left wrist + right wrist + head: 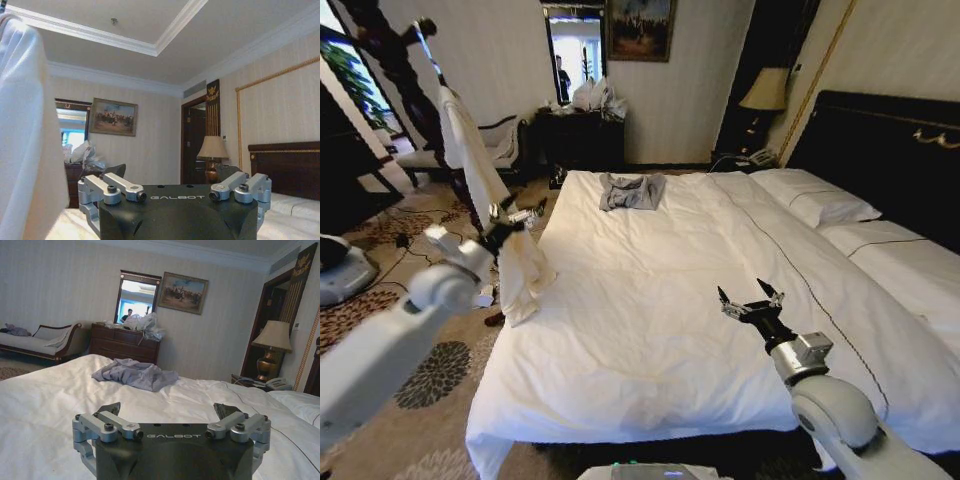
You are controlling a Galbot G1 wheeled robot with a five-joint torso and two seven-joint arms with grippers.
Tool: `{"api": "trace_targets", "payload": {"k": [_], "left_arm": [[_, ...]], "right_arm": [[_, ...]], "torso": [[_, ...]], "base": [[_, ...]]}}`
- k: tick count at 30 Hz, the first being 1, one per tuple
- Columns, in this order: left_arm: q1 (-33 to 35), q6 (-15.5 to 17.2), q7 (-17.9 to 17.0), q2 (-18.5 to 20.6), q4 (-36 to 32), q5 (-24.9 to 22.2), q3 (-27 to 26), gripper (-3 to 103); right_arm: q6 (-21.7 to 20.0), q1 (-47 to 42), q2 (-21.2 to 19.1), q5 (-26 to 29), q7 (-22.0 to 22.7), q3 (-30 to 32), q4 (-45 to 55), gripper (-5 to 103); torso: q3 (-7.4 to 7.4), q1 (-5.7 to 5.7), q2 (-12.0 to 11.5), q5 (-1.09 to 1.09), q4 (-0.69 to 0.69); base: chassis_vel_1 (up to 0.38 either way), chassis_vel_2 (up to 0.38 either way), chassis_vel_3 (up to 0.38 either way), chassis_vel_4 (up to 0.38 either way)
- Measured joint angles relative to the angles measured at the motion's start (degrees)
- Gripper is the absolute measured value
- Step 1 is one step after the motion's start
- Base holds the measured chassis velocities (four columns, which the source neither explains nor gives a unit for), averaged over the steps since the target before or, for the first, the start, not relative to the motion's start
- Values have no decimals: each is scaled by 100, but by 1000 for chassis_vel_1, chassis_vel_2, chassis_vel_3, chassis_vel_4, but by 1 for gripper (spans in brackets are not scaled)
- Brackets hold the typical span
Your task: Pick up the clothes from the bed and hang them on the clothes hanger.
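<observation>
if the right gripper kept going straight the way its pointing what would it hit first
Probably the small grey garment crumpled on the bed. The right gripper hovers open over the white duvet, pointing across it toward that garment, with bare duvet between. Depth is unclear; it might skim the duvet first.

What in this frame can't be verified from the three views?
- Clothes hanger: mostly hidden in head view; the cream clothes hang from it below the stand's top.
- Clothes' emblem: too small.
</observation>
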Motion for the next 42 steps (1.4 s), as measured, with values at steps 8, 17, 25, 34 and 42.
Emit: {"api": "trace_targets", "payload": {"k": [8,17,25,34,42], "left_arm": [[1232,-375,102,-611,14,1170,-703,100],[2670,-759,-111,-1469,-223,2134,-1804,100],[4036,-1051,-114,-2543,-1039,2904,-2413,100],[4874,-989,-230,-2903,-1675,3152,-2710,100],[5483,-466,-254,-2862,-2352,2873,-2983,100]], "right_arm": [[0,0,0,0,0,0,0,100],[0,0,0,0,0,0,0,100],[0,0,0,0,0,0,0,100],[0,0,0,0,0,0,0,100],[0,0,0,0,0,0,0,100]], "torso": [[0,0,0,0,2],[-1,-1,1,-1,2],[-1,-1,1,0,0],[0,-1,1,0,1],[0,0,1,0,1]], "base": [[0,0,0,0],[0,0,0,0],[0,0,0,0],[0,0,0,0],[0,0,0,0]]}}
